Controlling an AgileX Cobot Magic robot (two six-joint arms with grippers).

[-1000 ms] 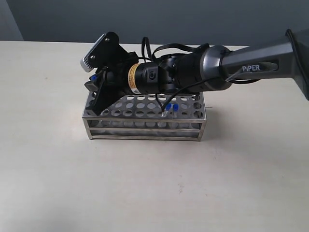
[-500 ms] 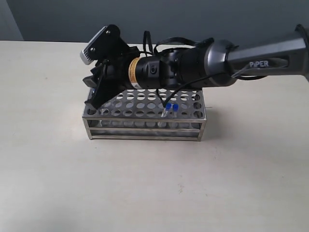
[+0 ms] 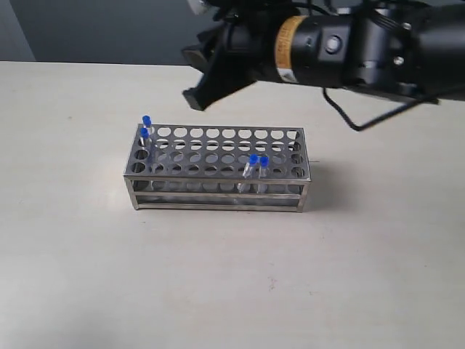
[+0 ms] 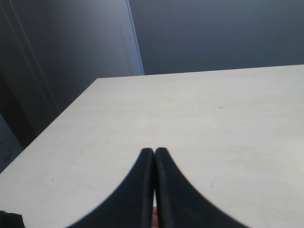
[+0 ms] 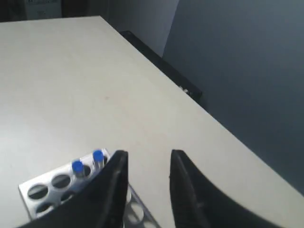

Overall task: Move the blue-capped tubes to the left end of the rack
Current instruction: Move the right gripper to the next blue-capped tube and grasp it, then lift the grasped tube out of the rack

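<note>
The steel rack (image 3: 218,190) stands mid-table. Two blue-capped tubes (image 3: 145,128) stand in the holes at its left end, one behind the other. Two more blue-capped tubes (image 3: 258,166) lean in front-row holes right of centre. My right gripper (image 3: 190,76) hangs open and empty above the rack's back left part, well clear of it. In the right wrist view the right gripper (image 5: 147,153) shows spread fingers, with the two left-end tubes (image 5: 88,161) and the rack corner (image 5: 38,190) beside one finger. My left gripper (image 4: 154,151) is shut over bare table, holding nothing.
The pale table (image 3: 87,276) spreads on all sides of the rack. A dark wall (image 3: 94,29) runs behind the table's far edge. The right arm's black body (image 3: 349,47) crosses the upper right of the exterior view.
The right gripper has risen up and to the right, away from the rack's left end. The two tubes it covered there now stand in plain sight.
</note>
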